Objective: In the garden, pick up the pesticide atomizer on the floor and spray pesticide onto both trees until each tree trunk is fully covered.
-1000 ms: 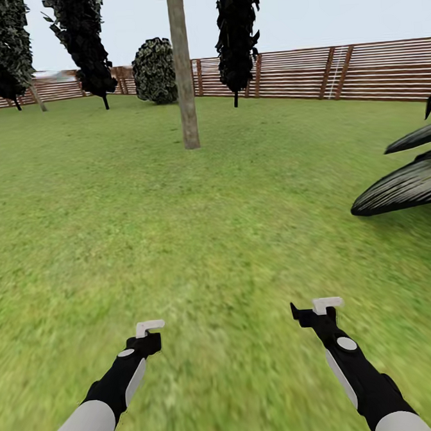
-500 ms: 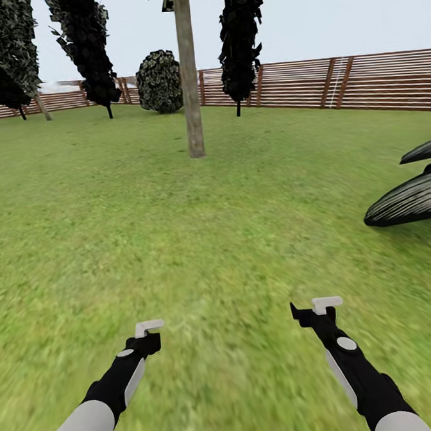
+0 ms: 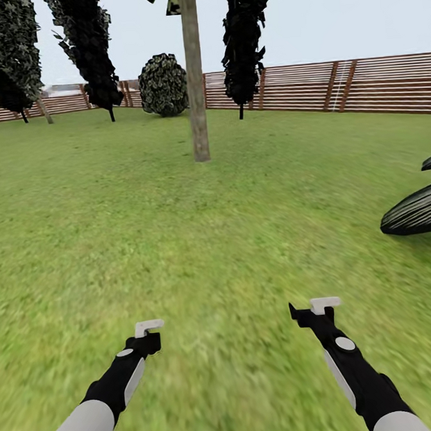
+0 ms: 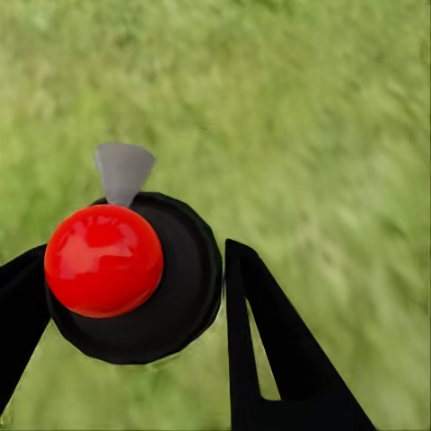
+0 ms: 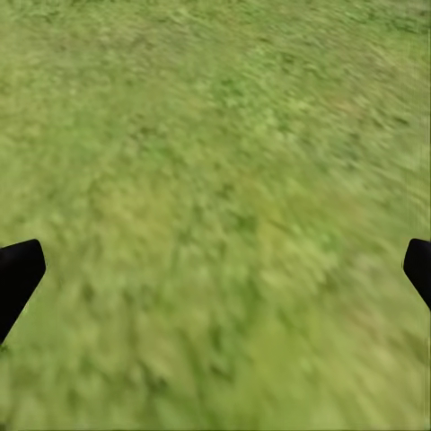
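Garden [image 3: 176, 199]: a wide green lawn under a pale sky, closed at the far side by a brown slat fence [image 3: 373, 85].
Tree [image 3: 195, 75]: one straight grey-brown trunk stands on the grass ahead, a little left of centre, well apart from the arms; its foliage is cut by the picture's upper edge.
Other plants: black trees [image 3: 242, 40] and a round bush [image 3: 163, 85] near the fence; dark striped leaves [image 3: 417, 208] at the right edge.
Left gripper [image 4: 135, 296]: it grasps the pesticide atomizer [image 4: 135, 278], a black round body with a red ball top and a grey nozzle, between its two black fingers, above the grass.
Right gripper [image 5: 215, 269]: the fingers stand wide apart with nothing between them, above the grass.
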Available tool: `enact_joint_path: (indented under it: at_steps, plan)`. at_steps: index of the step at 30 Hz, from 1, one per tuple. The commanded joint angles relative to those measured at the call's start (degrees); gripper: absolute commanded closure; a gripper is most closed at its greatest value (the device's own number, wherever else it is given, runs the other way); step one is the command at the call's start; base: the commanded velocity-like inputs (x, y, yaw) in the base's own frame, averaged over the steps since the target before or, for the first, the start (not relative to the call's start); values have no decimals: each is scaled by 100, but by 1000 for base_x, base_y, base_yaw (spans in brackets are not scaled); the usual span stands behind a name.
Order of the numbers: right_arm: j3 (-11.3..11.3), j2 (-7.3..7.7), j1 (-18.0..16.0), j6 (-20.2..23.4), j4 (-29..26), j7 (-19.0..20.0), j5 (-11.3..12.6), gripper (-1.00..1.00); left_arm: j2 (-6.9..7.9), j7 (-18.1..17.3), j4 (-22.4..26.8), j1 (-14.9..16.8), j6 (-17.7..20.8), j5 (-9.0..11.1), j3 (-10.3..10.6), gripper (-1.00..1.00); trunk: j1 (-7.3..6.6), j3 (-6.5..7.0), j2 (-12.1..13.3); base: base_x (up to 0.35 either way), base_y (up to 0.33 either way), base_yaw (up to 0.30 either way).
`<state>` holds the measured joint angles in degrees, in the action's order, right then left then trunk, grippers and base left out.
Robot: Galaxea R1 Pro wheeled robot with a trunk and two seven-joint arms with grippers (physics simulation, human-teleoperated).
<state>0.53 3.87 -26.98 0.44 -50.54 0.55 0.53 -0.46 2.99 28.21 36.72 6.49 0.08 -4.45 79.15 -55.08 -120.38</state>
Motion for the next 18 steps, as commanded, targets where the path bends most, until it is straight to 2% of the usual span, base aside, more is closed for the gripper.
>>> enact_joint_path:
  at_steps: [1,18]
  plan:
    - [0,0,0,0,0,1,0,-100,1,0,0,1,1,0,-1,100,0,9,0,235,245,0]
    - [9,0,0,0,0,-2,0,-100,20,0,0,2,2,-16,-9,100,0,161,0,237,245,0]
